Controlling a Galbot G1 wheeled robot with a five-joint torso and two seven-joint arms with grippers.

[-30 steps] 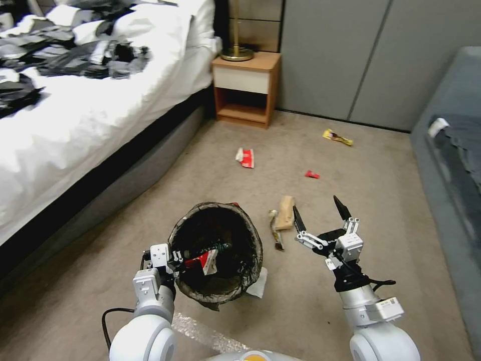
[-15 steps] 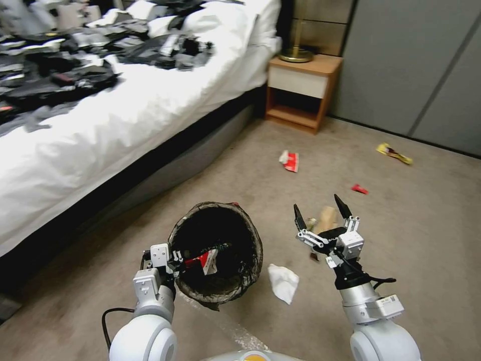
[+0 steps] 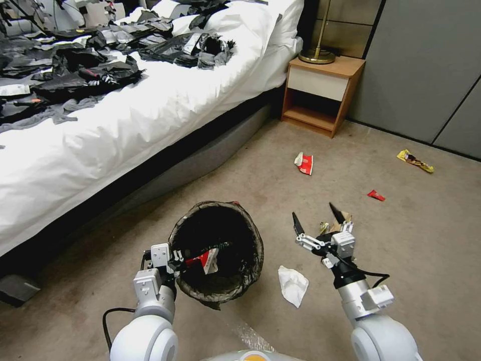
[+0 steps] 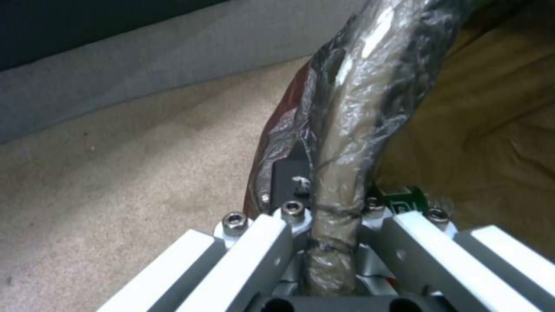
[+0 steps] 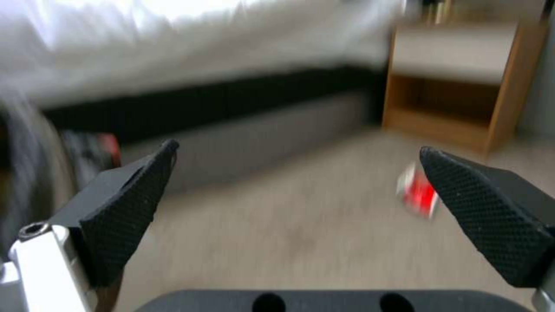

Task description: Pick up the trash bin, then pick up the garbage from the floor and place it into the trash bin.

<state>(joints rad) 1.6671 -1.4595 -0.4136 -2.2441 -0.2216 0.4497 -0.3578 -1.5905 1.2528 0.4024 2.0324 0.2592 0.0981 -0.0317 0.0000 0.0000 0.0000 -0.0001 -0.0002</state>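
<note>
The trash bin (image 3: pixel 216 249), lined with a dark bag, hangs just above the carpet. My left gripper (image 3: pixel 175 258) is shut on its left rim. In the left wrist view the bag-covered rim (image 4: pixel 347 130) runs between that gripper's (image 4: pixel 327 208) fingers. A red-and-white cup (image 3: pixel 206 261) lies inside the bin. My right gripper (image 3: pixel 316 218) is open and empty to the right of the bin, above a brown paper bag (image 3: pixel 345 219) that it partly hides. Garbage on the floor: a white tissue (image 3: pixel 292 285), a crushed red-and-white cup (image 3: pixel 304 163), a red wrapper (image 3: pixel 376 195) and a yellow wrapper (image 3: pixel 415 161).
A bed (image 3: pixel 125 115) with white sheets and dark clothing runs along the left. A wooden nightstand (image 3: pixel 320 93) with a brass lamp stands at the back beside a grey wall. In the right wrist view the open gripper (image 5: pixel 298 158) faces the nightstand (image 5: pixel 457 95) and the cup (image 5: pixel 419 197).
The whole head view has swung left, so the camera has turned and more of the bed shows. The tissue now lies clear of the bin. My right gripper sits slightly lower, still open.
</note>
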